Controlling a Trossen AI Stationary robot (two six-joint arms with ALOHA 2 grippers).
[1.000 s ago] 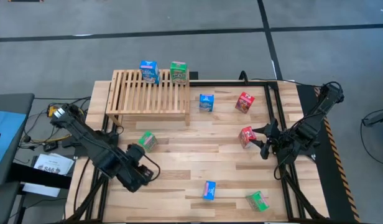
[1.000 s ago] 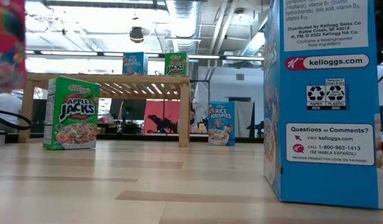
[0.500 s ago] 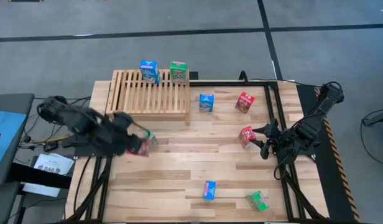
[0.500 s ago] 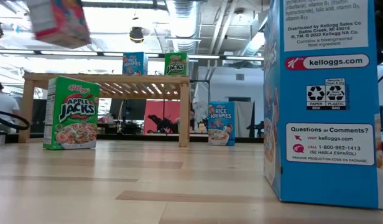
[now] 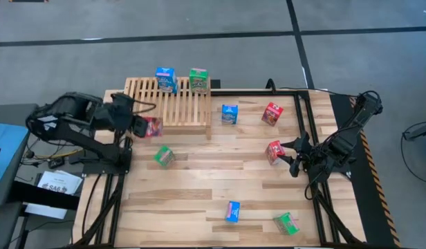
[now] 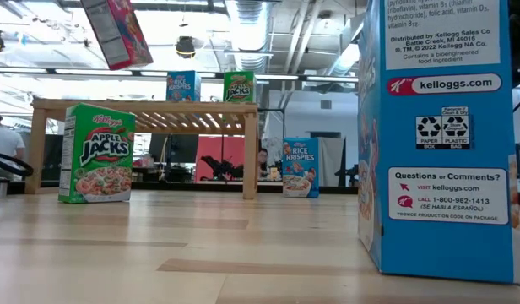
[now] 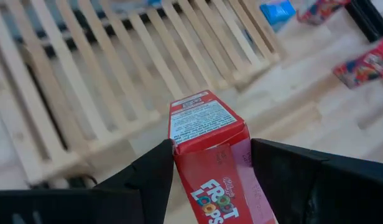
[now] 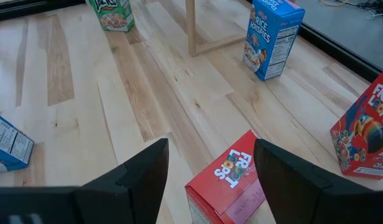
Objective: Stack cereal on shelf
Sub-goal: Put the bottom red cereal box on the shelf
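Note:
My left gripper [image 5: 145, 126] is shut on a red Froot Loops box [image 7: 207, 149] and holds it in the air at the near-left edge of the slatted wooden shelf [image 5: 168, 104]. In the low view the red box [image 6: 116, 29] hangs tilted, high above the table. A blue box [image 5: 165, 79] and a green box [image 5: 198, 79] stand upright on the shelf's far edge. My right gripper [image 5: 290, 155] is open at the table's right. Its fingers stand on either side of another red box [image 8: 232, 180], which stands on the table. My left gripper pinches the red box between its two fingers, on two opposite sides [image 7: 179, 163], back from the box's free end [image 7: 201, 117]. The fingers come from the table's left and lie along the box. The box is lifted clear and tilted.
On the table stand a green box [image 5: 164, 156] near the shelf, a blue box [image 5: 229, 114] and a red box [image 5: 272, 113] at the far right, and a blue box [image 5: 232, 211] and a green box [image 5: 287, 223] near the front edge.
My left gripper has carried the red box from the near-left part of the table toward the far edge, up to the shelf's near-left edge. The box has stayed clear of the table and now hangs more tilted. My right arm has kept still.

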